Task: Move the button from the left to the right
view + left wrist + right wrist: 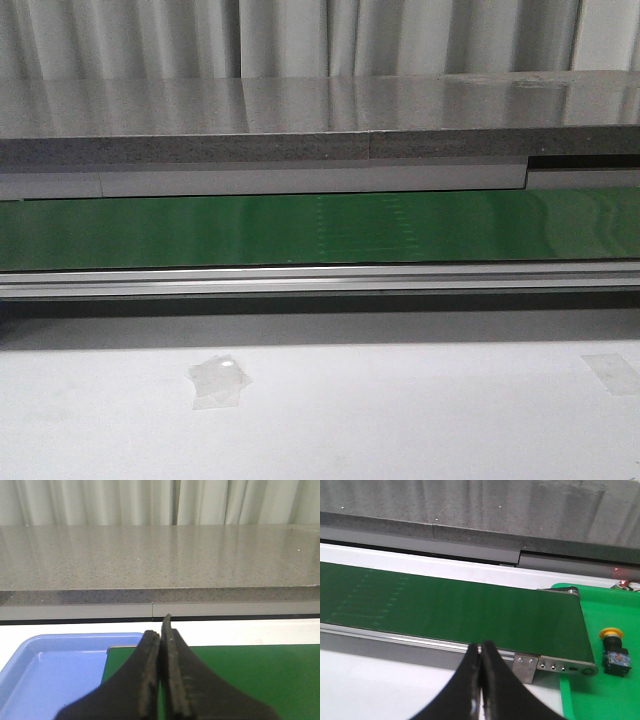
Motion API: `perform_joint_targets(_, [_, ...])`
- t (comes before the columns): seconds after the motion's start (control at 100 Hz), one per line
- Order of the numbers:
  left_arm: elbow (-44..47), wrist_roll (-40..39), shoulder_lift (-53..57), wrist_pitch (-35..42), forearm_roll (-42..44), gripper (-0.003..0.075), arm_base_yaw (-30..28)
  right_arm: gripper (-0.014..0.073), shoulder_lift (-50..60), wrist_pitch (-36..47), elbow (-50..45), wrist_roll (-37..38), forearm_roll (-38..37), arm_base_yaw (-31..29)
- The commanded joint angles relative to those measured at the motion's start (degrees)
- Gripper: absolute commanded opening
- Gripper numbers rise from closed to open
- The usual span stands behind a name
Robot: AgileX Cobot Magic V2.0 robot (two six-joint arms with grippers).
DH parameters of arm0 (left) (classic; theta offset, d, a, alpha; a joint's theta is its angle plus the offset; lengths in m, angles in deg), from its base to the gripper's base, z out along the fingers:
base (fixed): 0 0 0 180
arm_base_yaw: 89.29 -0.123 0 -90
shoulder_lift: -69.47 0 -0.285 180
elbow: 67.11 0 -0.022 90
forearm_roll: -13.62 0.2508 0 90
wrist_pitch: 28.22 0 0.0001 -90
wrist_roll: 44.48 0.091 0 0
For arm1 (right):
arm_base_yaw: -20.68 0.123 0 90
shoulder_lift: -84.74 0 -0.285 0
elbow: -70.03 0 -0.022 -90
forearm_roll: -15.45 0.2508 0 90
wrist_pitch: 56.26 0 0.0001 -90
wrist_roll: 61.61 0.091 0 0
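Button [613,650] sits on green tray [620,700] past your belt [470,610] end; both pincers, left gripper [163,630] and right gripper [481,650], pressed closed, empty.

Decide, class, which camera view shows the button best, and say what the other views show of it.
The right wrist view: the button appears there with its yellow cap and black body, resting on the green tray beside the conveyor belt end. The front and left wrist views show nothing of it.

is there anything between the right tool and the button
Nothing visible blocks it. In the right wrist view the shut right tool is above the belt's near rail, and the button lies on the green tray past the belt's end.
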Motion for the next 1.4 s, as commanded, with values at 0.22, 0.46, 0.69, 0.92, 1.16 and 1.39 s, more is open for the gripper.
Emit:
perform_joint_targets(0.22, [-1.6,-0.1,-0.2,4.2,-0.5,-0.002,0.4,-0.0066,10.0,17.0,-12.0,9.2,-7.5,1.4])
perform_joint_targets(0.46, [-1.6,-0.1,-0.3,4.2,-0.5,-0.002,0.4,-0.0066,15.1,23.5,-20.8,9.3,-7.5,1.4])
perform_joint_targets(0.69, [-1.6,-0.1,-0.3,4.2,-0.5,-0.002,0.4,-0.0066,15.1,27.3,-24.3,9.3,-7.5,1.4])
perform_joint_targets(0.92, [-1.6,-0.1,-0.3,4.2,-0.5,-0.002,0.4,-0.0066,15.1,29.9,-26.5,9.3,-7.4,1.4])
perform_joint_targets(1.16, [-1.6,-0.1,-0.4,4.2,-0.5,-0.002,0.4,-0.0066,15.1,29.9,-26.5,9.3,-7.2,1.4])
perform_joint_targets(1.39, [-1.6,-0.1,-0.4,4.2,-0.5,-0.002,0.4,-0.0066,15.1,29.9,-26.5,9.3,-7.2,1.4])
